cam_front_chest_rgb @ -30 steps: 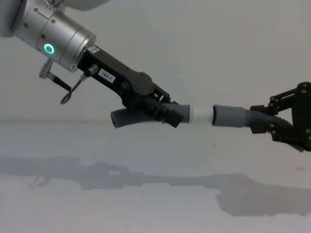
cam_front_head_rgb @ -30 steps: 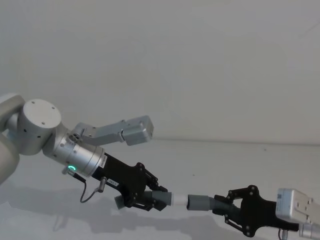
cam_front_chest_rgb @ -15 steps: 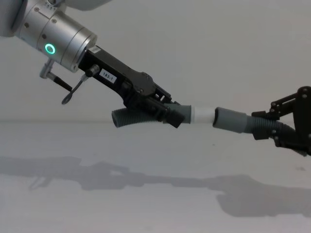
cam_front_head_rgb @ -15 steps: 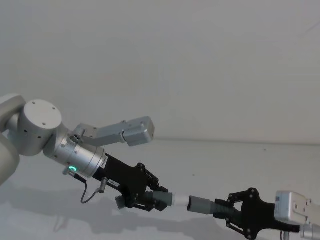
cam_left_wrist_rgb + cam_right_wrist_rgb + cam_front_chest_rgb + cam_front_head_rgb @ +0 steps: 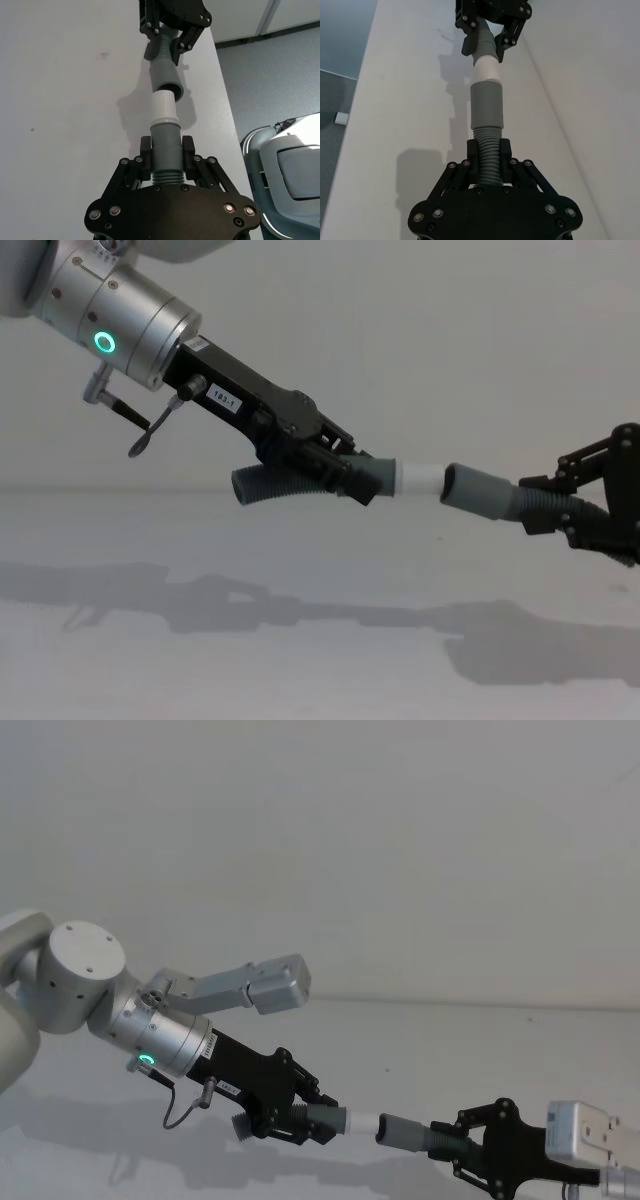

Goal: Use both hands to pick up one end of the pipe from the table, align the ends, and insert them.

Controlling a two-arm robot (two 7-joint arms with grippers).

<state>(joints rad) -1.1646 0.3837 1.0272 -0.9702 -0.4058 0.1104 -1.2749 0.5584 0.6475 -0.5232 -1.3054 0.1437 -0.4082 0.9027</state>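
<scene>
Above the white table (image 5: 150, 660) both halves of the pipe are held in the air. My left gripper (image 5: 335, 465) is shut on the ribbed grey piece (image 5: 270, 483) just behind its white tip (image 5: 420, 478). My right gripper (image 5: 560, 505) is shut on the ribbed part of the other piece, whose grey cuff (image 5: 478, 487) points at the tip. The two ends touch at the cuff's mouth. In the left wrist view the cuff (image 5: 167, 80) sits slightly askew to the tip (image 5: 164, 107). The right wrist view shows the tip (image 5: 486, 67) meeting the cuff (image 5: 486, 105) nearly in line.
The table (image 5: 560, 1040) runs back to a plain pale wall. Shadows of the arms lie on the table below the pipe. In the left wrist view the table's edge and grey floor with a white machine (image 5: 290, 170) lie off to one side.
My right gripper has sunk lower and the cuff now tilts up toward the tip. My left gripper with the white-tipped piece has shifted slightly rightward. The ends stay in contact.
</scene>
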